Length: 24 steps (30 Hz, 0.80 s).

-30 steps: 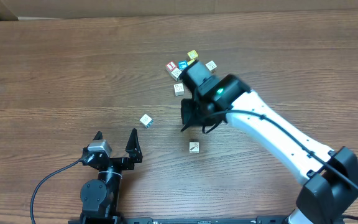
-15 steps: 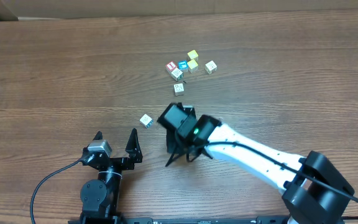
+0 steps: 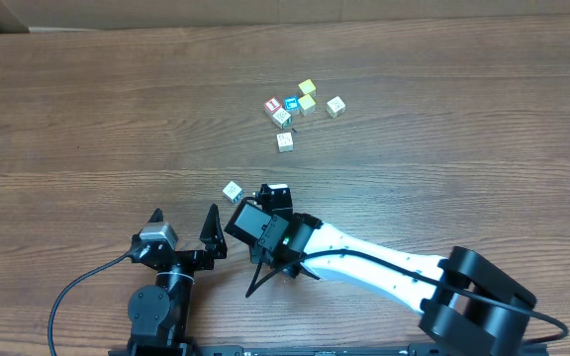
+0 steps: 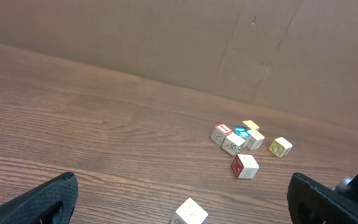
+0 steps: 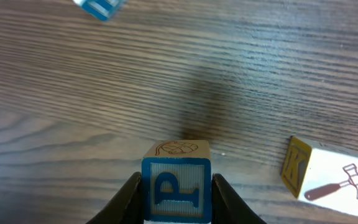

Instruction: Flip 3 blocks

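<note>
Right claw (image 5: 176, 200) is clamped on a blue-framed P block (image 5: 176, 183) over the wooden bench (image 5: 73, 93), near a hammer-picture block (image 5: 334, 177) lying there. Left claw (image 3: 184, 222) stands wide apart, holding nothing.

It looked like a robotics lab set-up: a wood-grain counter (image 3: 87, 109) fenced at the back by plain brown cardboard (image 4: 166, 37), a white robot arm (image 3: 384, 263) and a black robot arm (image 3: 156, 307) mounted at its near edge, a loose black cable (image 3: 67, 289), and small wooden blocks (image 3: 283, 117) scattered on top.
</note>
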### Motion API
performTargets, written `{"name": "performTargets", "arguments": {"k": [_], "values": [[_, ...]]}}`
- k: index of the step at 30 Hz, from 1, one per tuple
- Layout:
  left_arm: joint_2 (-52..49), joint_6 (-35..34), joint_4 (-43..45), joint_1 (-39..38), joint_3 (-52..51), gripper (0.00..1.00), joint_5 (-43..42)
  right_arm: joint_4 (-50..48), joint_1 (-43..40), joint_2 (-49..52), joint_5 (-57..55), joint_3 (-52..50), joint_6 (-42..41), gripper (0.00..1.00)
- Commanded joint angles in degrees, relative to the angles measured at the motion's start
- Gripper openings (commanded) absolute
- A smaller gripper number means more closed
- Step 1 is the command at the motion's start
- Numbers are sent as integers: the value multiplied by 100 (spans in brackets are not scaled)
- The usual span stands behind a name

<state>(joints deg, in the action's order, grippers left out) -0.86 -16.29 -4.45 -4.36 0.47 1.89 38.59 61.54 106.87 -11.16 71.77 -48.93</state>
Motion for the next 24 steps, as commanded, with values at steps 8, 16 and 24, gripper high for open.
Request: {"name": "performTargets", "arguments": {"k": [8, 16, 24], "values": [[61, 90, 11, 26, -20, 100, -44, 33, -15, 153, -79, -9, -87, 38], [61, 87, 11, 26, -20, 100, -44, 20, -26, 153, -85, -2, -74, 62], [61, 90, 11, 26, -20, 100, -44, 118, -466, 146, 573, 542, 275, 57]]}}
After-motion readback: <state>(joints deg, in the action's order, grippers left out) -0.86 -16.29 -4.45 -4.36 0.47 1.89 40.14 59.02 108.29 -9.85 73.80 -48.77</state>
